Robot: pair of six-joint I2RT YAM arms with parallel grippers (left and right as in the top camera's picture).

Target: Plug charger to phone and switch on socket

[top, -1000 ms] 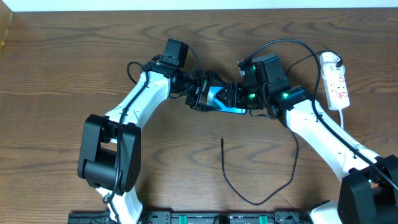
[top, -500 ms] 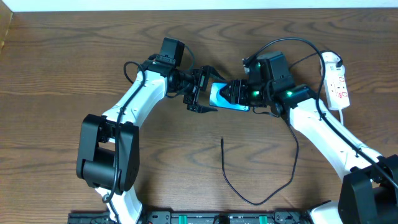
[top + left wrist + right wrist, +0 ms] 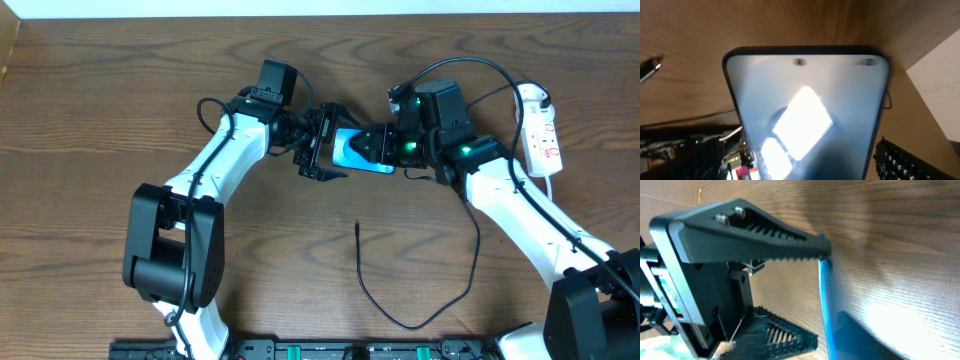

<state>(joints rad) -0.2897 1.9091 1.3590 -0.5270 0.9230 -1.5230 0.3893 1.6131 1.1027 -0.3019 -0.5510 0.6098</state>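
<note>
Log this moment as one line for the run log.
right gripper: shut on phone | left gripper: open, at phone's end | charger: on table, plugged into socket, free end loose | socket: untouched

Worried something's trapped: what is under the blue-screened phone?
Brown wooden table shows beside the slim blue-screened smartphone, whose end sits in the right hand. The patch directly beneath is hidden by the smartphone itself; it is held up off the wood.

Wood table [image 3: 90, 120], blk charger [image 3: 359, 255] mid-front, wht socket [image 3: 543, 135] far rt
</note>
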